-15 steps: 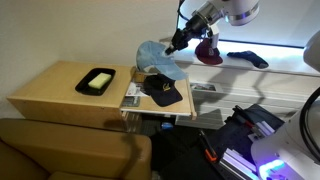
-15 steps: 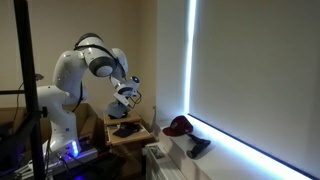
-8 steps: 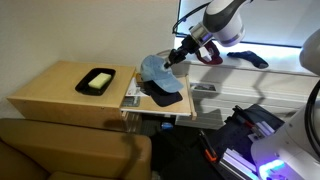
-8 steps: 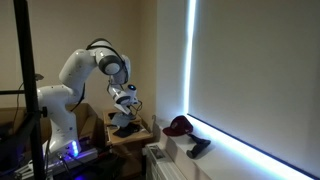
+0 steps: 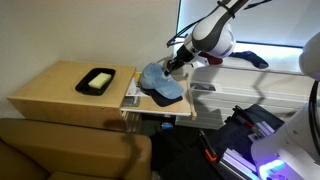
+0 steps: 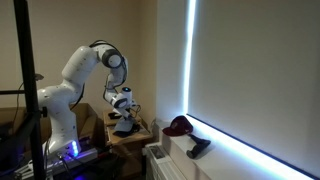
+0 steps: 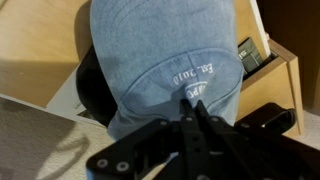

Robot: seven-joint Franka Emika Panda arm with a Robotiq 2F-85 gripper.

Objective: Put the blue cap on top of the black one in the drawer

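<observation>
The blue cap lies in the open light-wood drawer on top of the black cap, whose dark edge shows below it. In the wrist view the blue cap fills the middle, with the black cap showing at its left. My gripper is shut, pinching the blue cap by the white lettering. In an exterior view the gripper sits at the cap. The yellow emblem is hidden.
A black tray with a pale inside sits on the wooden cabinet top. A dark red cap and a dark cap lie on the window ledge. A brown sofa is in front of the cabinet.
My gripper came down with the blue cap, lowering it from above the drawer onto the black cap. The black cap is now mostly covered.
</observation>
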